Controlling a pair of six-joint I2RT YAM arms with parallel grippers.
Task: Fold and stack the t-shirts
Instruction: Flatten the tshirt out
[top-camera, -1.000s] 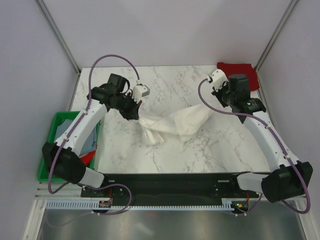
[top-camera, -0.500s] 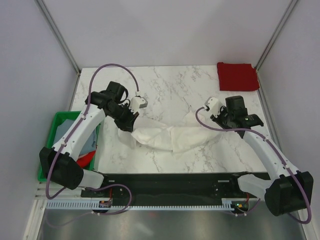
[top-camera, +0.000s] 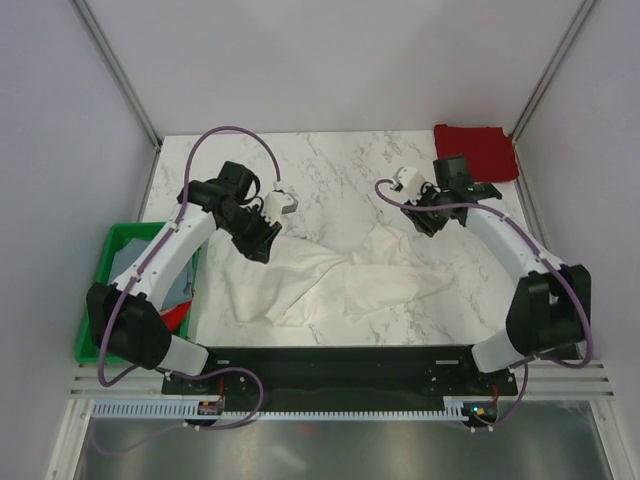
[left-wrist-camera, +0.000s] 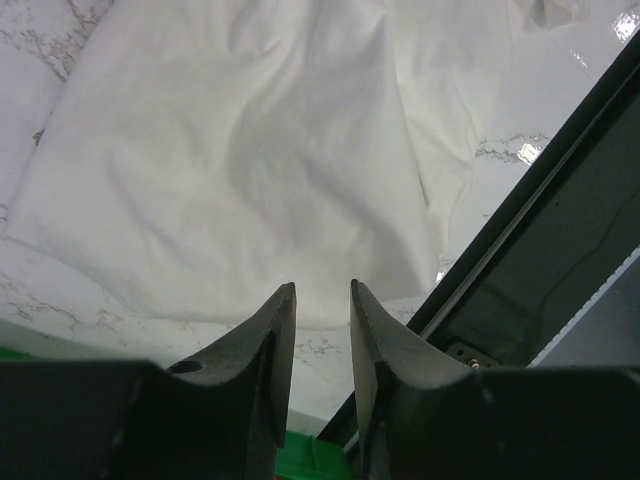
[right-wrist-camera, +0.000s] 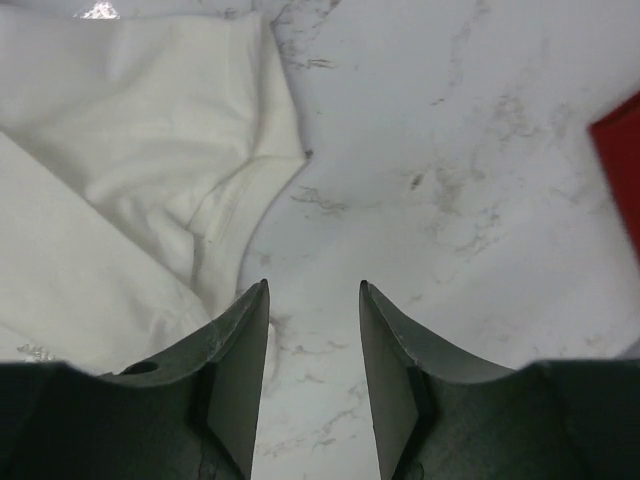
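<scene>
A large white t-shirt (top-camera: 330, 285) lies loosely spread and rumpled on the marble table, near the front middle. My left gripper (top-camera: 256, 243) is open and empty just above the shirt's left end; the left wrist view shows cloth (left-wrist-camera: 250, 150) beyond the fingertips and my left gripper (left-wrist-camera: 322, 290) holding nothing. My right gripper (top-camera: 420, 222) is open and empty above bare table by the shirt's far right part; my right gripper (right-wrist-camera: 313, 288) has the cloth (right-wrist-camera: 120, 150) to its left. A folded dark red t-shirt (top-camera: 478, 152) lies at the back right corner.
A green plastic crate (top-camera: 110, 250) stands off the table's left edge, holding grey-blue cloth (top-camera: 188, 285) and bright red cloth (top-camera: 175, 314). A black rail (top-camera: 340, 360) runs along the near edge. Grey walls close in the back and sides.
Both grippers have let go of the white t-shirt; it dropped from a stretched, bunched strip to lie spread on the table. The right gripper moved back and away from the cloth.
</scene>
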